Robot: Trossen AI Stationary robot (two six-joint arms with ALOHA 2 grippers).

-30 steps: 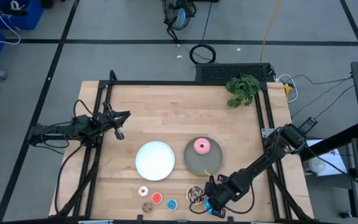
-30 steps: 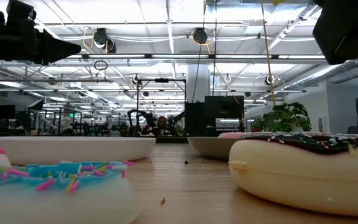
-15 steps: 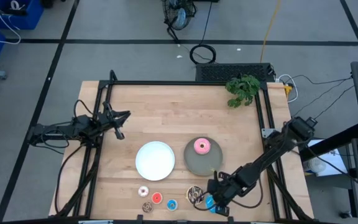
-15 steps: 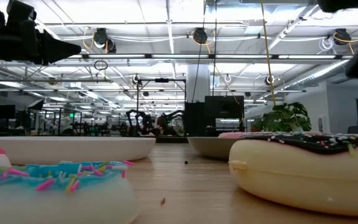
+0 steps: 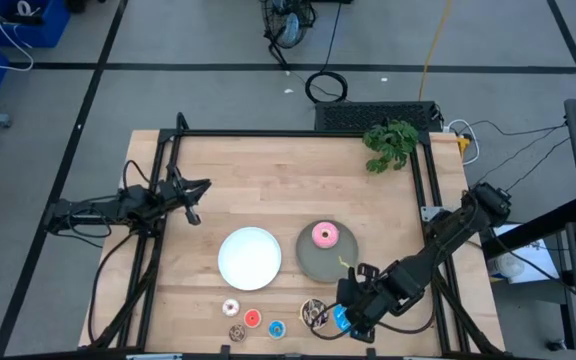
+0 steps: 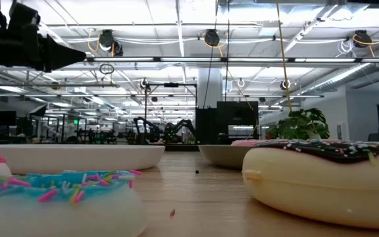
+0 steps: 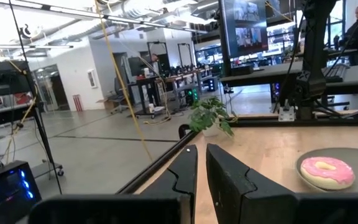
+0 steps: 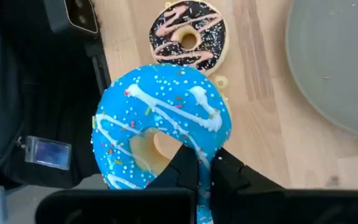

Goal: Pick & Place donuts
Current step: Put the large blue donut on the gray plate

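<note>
Right gripper (image 8: 204, 163) is pinching the blue sprinkled donut (image 8: 163, 124) through its ring wall, one finger in the hole and one outside; the donut hangs clear of the wood at the table's near edge, beside the brown streaked donut (image 8: 189, 34) and just short of the grey plate (image 5: 313, 261). The step in hand looks like a carry to a plate. To do it well: lift enough to clear the plate rim, keep the pinch steady since the grip is on one side of the ring only, and release low and flat. A ring has no real long axis; its face stands tilted, roughly face-on to the wrist camera, hole axis pointing toward the lens. The pink donut (image 5: 325, 235) already sits on the grey plate. Left gripper (image 7: 201, 163) waits above the table's left edge, fingers nearly together, holding nothing.
</note>
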